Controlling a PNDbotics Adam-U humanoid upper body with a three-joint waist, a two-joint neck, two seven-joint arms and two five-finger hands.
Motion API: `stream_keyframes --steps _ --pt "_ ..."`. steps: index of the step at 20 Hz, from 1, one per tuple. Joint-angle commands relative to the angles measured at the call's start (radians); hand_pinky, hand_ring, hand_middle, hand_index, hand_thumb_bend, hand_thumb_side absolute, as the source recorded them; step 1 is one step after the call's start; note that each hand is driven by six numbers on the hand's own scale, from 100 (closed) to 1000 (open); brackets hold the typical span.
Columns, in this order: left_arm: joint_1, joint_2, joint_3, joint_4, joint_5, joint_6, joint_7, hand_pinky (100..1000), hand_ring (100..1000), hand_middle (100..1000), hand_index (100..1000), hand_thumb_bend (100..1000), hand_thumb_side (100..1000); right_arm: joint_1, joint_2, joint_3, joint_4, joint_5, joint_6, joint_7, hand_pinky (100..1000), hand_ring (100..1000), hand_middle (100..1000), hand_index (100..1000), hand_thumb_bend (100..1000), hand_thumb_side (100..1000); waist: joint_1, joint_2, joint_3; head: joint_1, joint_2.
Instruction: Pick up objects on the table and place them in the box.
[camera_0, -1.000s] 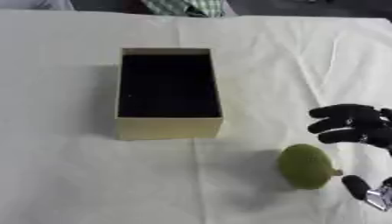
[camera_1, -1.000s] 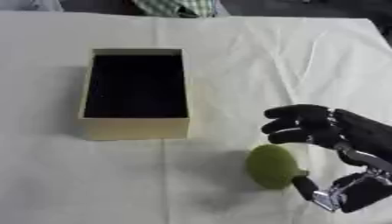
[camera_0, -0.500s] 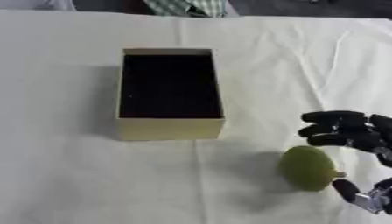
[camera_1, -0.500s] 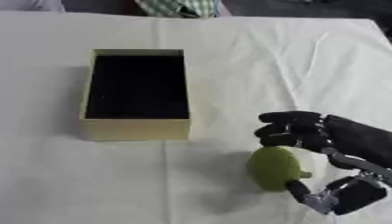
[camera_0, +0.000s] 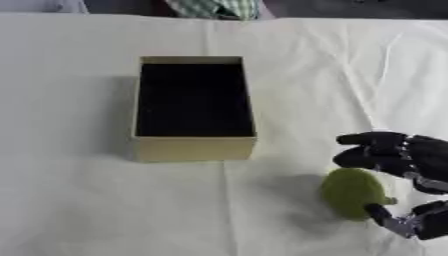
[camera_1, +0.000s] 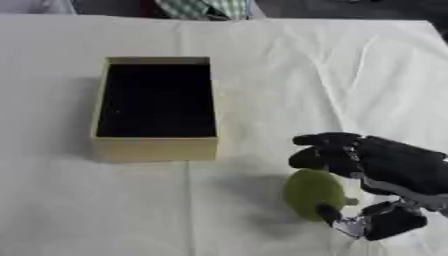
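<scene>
My two head cameras: both look steeply down on the table (camera_0: 79, 200) from close above, facing its far edge. Shared by both: the box (camera_0: 194, 147), shown further left in my right eye.

Open box (camera_0: 194, 105) sits left of centre on the tabletop (camera_0: 79, 200), mouth up, dark inside, nothing over it. Its near wall is the one raised edge between it and my right hand (camera_1: 385, 170). Bare cloth runs from that wall to the green fruit (camera_1: 313, 192), so the way across is free. My fingers sit at the fruit's far side, my thumb at its near side; the fruit fills the gap between them. The cloth left of the box is open. Some wrinkles at far right.
</scene>
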Motion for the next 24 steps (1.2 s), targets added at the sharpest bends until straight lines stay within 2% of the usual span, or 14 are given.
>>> stream_keyframes --steps 1,4,7,8,9,12,18,19,24 --pt "-0.001 0.014 0.011 -0.009 -0.002 0.000 -0.008 621 697 628 743 449 450 -0.010 -0.014 -0.012 -0.009 -0.013 0.032 0.032 940 1000 836 995 183 231 0.002 -0.015 0.001 -0.003 -0.012" --pt "0.000 0.012 0.011 -0.009 -0.001 0.002 -0.011 621 697 628 743 448 451 -0.012 -0.010 -0.015 -0.003 -0.044 0.062 0.083 951 1000 842 992 195 217 0.001 -0.014 0.002 -0.003 -0.012" --pt "-0.001 0.010 0.011 -0.010 -0.001 0.003 -0.014 621 697 627 743 458 439 -0.016 -0.009 -0.024 -0.006 -0.066 0.082 0.121 953 1000 844 993 180 247 0.000 -0.014 0.002 -0.001 -0.012" --pt "-0.001 0.010 0.011 -0.010 -0.001 0.003 -0.015 621 697 627 743 447 453 -0.016 -0.009 -0.027 -0.006 -0.069 0.087 0.130 954 1000 847 993 164 317 -0.001 -0.014 0.002 0.000 -0.013" --pt "-0.001 0.009 0.011 -0.010 -0.001 0.004 -0.016 621 697 627 743 447 453 -0.016 -0.009 -0.030 -0.005 -0.069 0.090 0.137 952 1000 845 993 151 342 -0.001 -0.014 0.003 0.000 -0.013" --pt "0.000 0.008 0.011 -0.009 -0.001 0.005 -0.019 621 696 627 743 446 454 -0.011 -0.010 -0.039 0.002 -0.059 0.095 0.145 945 1000 817 984 113 433 -0.001 -0.014 0.004 0.001 -0.015" --pt "0.000 0.008 0.011 -0.009 0.000 0.004 -0.020 621 696 627 743 447 453 -0.004 -0.011 -0.047 0.008 -0.042 0.094 0.134 944 1000 814 982 107 444 -0.002 -0.014 0.004 0.002 -0.015" --pt "0.000 0.009 0.012 -0.009 0.000 0.005 -0.021 621 697 627 743 445 454 0.001 -0.016 -0.051 0.010 -0.038 0.094 0.132 944 998 786 927 100 649 -0.003 -0.014 0.004 0.004 -0.015" --pt "-0.002 0.011 0.011 -0.009 0.000 0.005 -0.020 622 697 627 743 445 453 0.012 -0.023 -0.055 0.015 -0.018 0.080 0.131 952 1000 801 957 100 718 -0.004 -0.015 0.006 0.007 -0.021"
